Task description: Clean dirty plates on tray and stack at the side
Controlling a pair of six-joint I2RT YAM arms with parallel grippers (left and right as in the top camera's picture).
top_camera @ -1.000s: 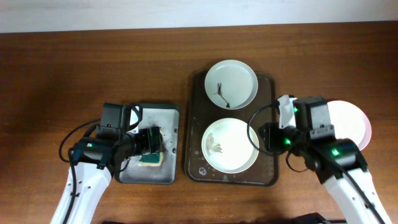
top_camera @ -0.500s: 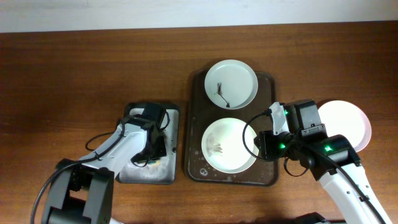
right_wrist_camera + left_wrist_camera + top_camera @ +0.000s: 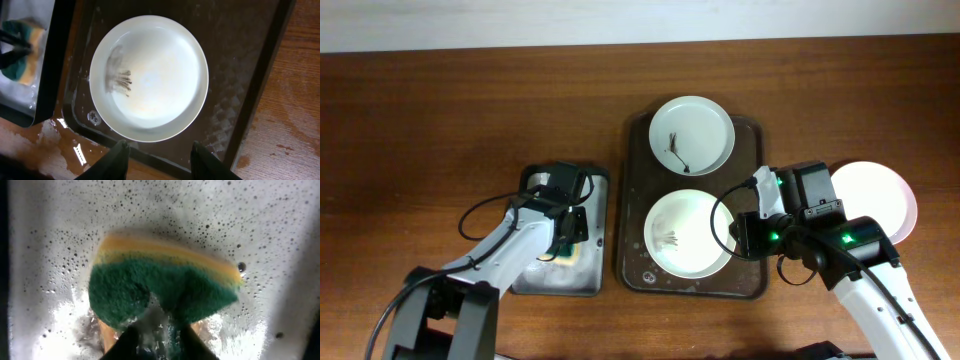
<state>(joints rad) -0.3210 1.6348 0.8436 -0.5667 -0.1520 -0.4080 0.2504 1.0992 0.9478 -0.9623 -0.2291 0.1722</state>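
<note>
Two white plates lie on the dark brown tray [image 3: 636, 200]. The far plate [image 3: 692, 133] carries a dark streak, and the near plate [image 3: 690, 232] [image 3: 150, 75] has brown smears left of its centre. A third plate [image 3: 882, 195] sits on the table to the right, partly under my right arm. My right gripper [image 3: 745, 232] [image 3: 159, 147] hangs open over the near plate's right edge, nothing between its fingers. My left gripper [image 3: 568, 235] [image 3: 155, 335] is shut on the green-and-yellow sponge [image 3: 160, 285], pinching it green face up in the grey tray.
The grey metal tray [image 3: 535, 275] [image 3: 50, 230] left of the brown tray is wet and foamy. Water is pooled on the wood [image 3: 45, 145] between the two trays. The right arm's cable loops over the near plate's right side.
My left gripper has closed from wide open onto the sponge, and the left arm has shifted over the grey tray. The right gripper slid slightly towards the near side.
</note>
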